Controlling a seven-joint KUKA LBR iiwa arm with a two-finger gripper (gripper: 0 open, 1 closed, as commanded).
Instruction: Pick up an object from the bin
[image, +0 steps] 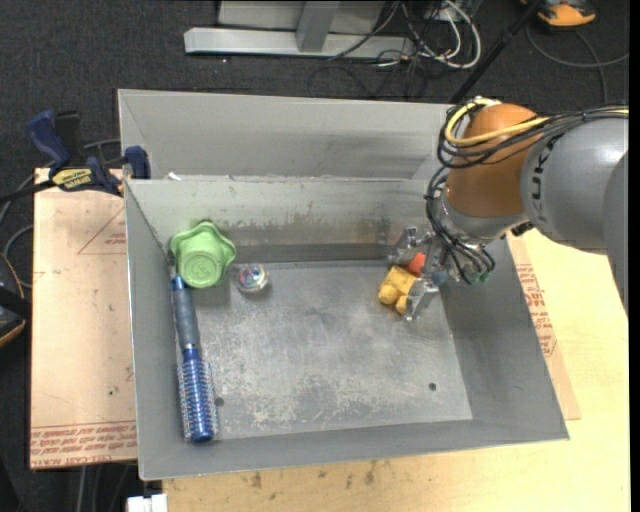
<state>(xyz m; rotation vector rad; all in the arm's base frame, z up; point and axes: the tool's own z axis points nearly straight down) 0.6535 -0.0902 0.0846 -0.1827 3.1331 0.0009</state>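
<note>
Bright, even light leaves a dull sheen on the bin (330, 370).

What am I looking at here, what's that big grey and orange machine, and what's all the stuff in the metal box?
One camera looks down at a grey metal bin. The machine on the right is a robot arm with an orange wrist cover; its job is to pick something out. Its gripper is low in the bin's far right part, right beside a small yellow block; whether it grips the block I cannot tell. On the left lie a green flower-shaped knob, a long blue brush and a small shiny ball.
</note>
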